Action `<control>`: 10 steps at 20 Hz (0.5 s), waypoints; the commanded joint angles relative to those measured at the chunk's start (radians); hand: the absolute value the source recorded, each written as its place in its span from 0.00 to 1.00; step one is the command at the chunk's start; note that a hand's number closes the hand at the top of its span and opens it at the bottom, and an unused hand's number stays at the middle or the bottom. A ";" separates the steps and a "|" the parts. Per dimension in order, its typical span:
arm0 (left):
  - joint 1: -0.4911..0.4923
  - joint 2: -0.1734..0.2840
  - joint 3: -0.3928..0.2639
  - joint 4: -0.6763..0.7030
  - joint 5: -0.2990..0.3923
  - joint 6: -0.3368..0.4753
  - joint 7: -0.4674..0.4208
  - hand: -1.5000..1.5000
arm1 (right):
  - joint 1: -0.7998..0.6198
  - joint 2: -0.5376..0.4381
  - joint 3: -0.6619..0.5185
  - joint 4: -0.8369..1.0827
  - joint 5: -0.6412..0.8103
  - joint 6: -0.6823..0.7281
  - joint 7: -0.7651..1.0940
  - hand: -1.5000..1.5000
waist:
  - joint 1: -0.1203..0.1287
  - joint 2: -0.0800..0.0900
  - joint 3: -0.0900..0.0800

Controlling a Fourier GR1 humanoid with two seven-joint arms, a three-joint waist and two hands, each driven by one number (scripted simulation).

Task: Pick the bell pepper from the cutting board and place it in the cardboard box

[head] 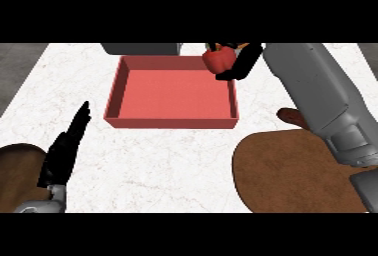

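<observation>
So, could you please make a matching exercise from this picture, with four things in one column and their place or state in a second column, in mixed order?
Things:
1. bell pepper
2. left hand
3. cutting board
4. box

Places or states:
A. lies on the counter at lower right, nothing resting on it
B. held in the right hand over the box's far right corner
C. red tray-like shape, open on top, in the middle of the counter
D. open, straight fingers, at lower left

Pairs: 1-B, 2-D, 3-A, 4-C
</observation>
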 commanded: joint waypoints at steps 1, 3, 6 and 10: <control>-0.013 -0.002 -0.005 -0.013 -0.019 0.007 0.035 0.50 | -0.066 0.110 0.043 0.094 0.050 0.000 -0.002 1.00 | -0.010 -0.002 0.000; -0.007 0.034 0.041 0.020 0.009 -0.023 0.003 0.50 | -0.061 0.177 0.073 0.095 0.077 -0.026 0.030 1.00 | -0.018 -0.006 -0.001; -0.016 -0.021 -0.004 -0.014 -0.015 0.008 0.035 0.50 | -0.068 0.223 0.079 0.182 0.118 -0.118 0.006 1.00 | -0.012 -0.002 0.000; -0.006 0.009 0.020 -0.057 0.008 -0.026 0.070 0.50 | -0.080 0.260 0.099 0.255 0.143 -0.146 0.044 1.00 | -0.007 -0.002 0.000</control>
